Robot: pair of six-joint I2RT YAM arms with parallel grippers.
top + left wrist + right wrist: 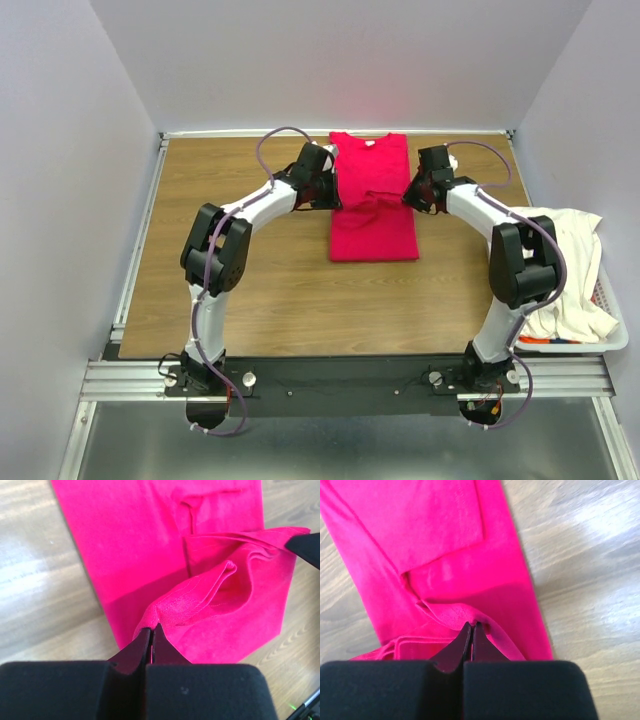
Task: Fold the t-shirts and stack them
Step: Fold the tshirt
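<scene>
Two pincers pinched folds of the crimson t-shirt [372, 225]: left gripper [151, 629] at its 9 o'clock edge, right gripper [471, 626] at 3 o'clock. A cream t-shirt [570, 262] draped the laundry basket [612, 341].

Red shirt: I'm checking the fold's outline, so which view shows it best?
Top external: almost the whole red shirt shows, collar to hem. Both wrist views show only close-up parts around a pinched fold.

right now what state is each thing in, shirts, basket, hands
red t-shirt, folded narrow on the table, middle pinched up both sides
laundry basket, upright, right of the table
cream t-shirt, unfolded, heaped over the laundry basket
left hand, shut on the red t-shirt
right hand, shut on the red t-shirt
</scene>
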